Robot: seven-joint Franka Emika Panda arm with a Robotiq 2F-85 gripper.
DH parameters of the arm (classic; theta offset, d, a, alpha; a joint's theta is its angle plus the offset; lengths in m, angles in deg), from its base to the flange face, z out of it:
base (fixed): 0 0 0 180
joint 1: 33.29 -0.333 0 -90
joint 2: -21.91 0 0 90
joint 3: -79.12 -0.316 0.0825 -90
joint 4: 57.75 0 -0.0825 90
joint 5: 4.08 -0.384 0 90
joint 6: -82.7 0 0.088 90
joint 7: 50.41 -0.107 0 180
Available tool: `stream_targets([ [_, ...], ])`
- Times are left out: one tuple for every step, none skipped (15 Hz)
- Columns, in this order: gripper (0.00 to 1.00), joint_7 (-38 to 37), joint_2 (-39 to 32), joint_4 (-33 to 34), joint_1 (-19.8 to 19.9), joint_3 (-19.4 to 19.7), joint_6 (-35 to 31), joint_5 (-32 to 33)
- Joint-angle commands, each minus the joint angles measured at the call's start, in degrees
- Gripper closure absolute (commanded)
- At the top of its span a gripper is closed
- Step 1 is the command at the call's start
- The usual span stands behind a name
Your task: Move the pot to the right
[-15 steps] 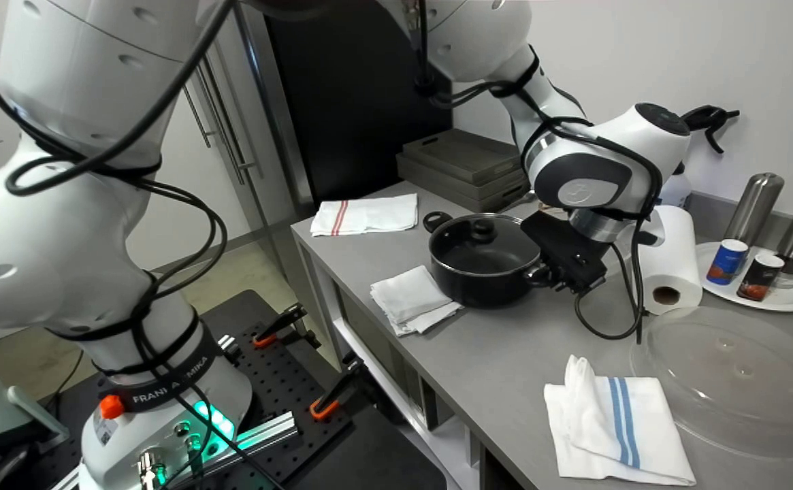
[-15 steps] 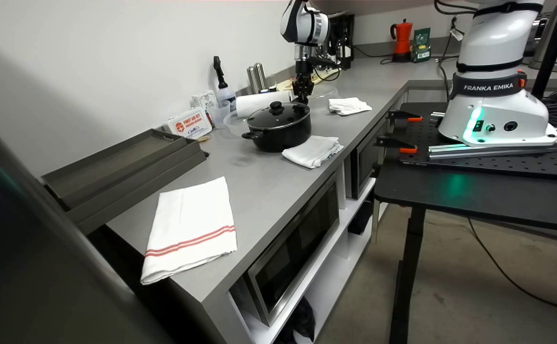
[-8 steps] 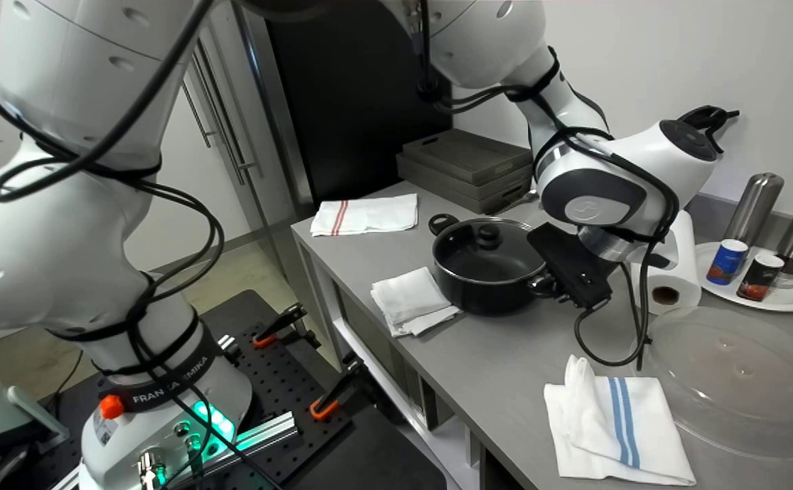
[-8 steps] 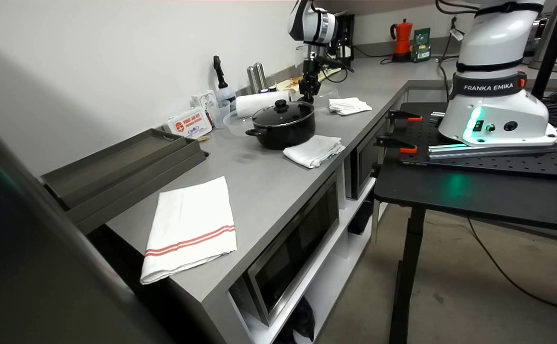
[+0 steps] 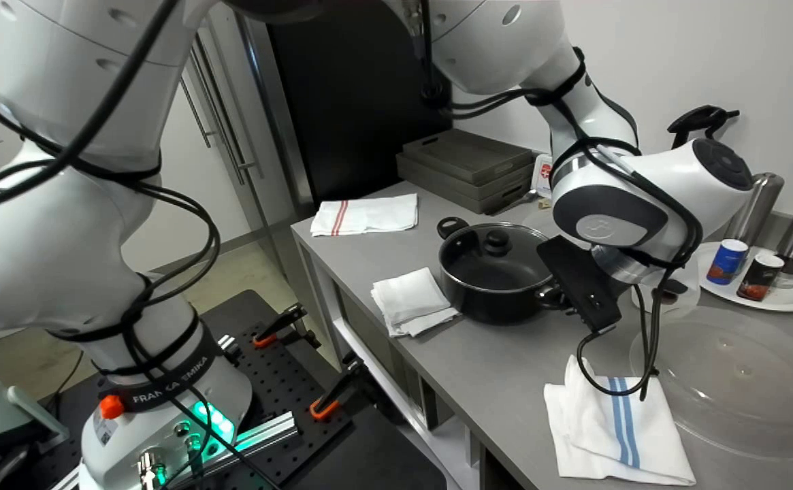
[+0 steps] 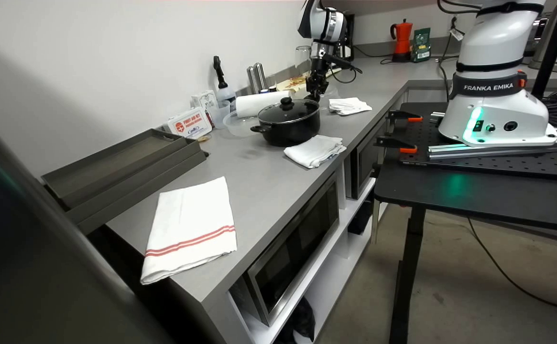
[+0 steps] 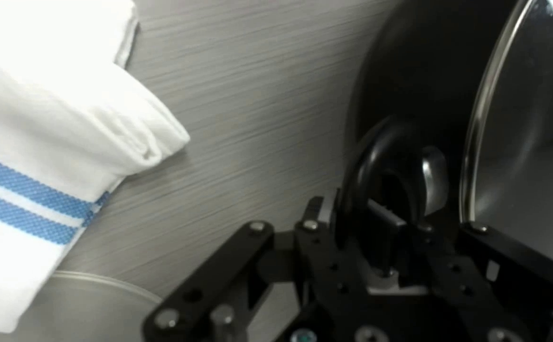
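The pot (image 5: 491, 305) is round and black, with a glass lid, a black knob and two side handles. It stands upright on the grey counter in both exterior views (image 6: 290, 131). In the wrist view its dark wall (image 7: 418, 71) and lid rim are at the right. My gripper (image 7: 357, 216) is shut on the pot's near side handle (image 7: 364, 166), with one finger through the handle's loop and one outside it. In the exterior views the gripper (image 5: 563, 296) is at the handle opposite the free one (image 5: 450, 226); the fingertips are mostly hidden there.
A folded white towel (image 5: 413, 303) lies right beside the pot. A blue-striped towel (image 5: 631, 429) and a large clear dome (image 5: 743, 388) lie on the gripper's side. A paper towel roll (image 6: 261, 102), clear bowl (image 6: 240, 125) and plate with shakers (image 5: 787, 292) stand along the wall.
The pot has slid to the right in both exterior views, moving with my gripper, which stays on its handle. The lid stays on. The towels have hardly moved.
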Motion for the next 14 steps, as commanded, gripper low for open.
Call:
stream_targets([
  [0.98, 1.8, 1.0, -0.7, 2.4, -0.8, 1.0, -3.1],
  [0.98, 1.9, 0.9, -0.7, 2.9, -0.8, 1.2, -3.5],
  [0.98, 2.0, 0.8, -0.7, 3.3, -0.8, 1.3, -3.9],
  [0.98, 2.2, 0.7, -0.7, 3.8, -0.8, 1.6, -4.3],
  [0.98, 2.5, 0.6, -0.8, 4.2, -0.8, 1.8, -4.9],
  [0.98, 2.6, 0.5, -0.9, 4.6, -0.8, 1.9, -5.4],
  [0.98, 3.2, 0.5, -1.3, 5.2, -0.9, 1.8, -6.2],
  [0.98, 3.5, 0.4, -1.6, 5.6, -0.8, 1.9, -7.0],
  [0.98, 4.0, 0.4, -1.9, 5.9, -0.8, 2.0, -7.9],
  [0.98, 4.5, 0.4, -2.2, 6.2, -0.7, 2.0, -8.9],
  [0.98, 5.0, 0.4, -2.6, 6.5, -0.6, 2.0, -9.9],
  [0.98, 5.6, 0.5, -3.0, 6.8, -0.5, 2.1, -10.9],
  [0.98, 6.3, 0.6, -3.7, 7.0, -0.4, 1.9, -12.2],
  [0.98, 7.2, 0.9, -4.5, 7.2, -0.3, 1.8, -13.3],
])
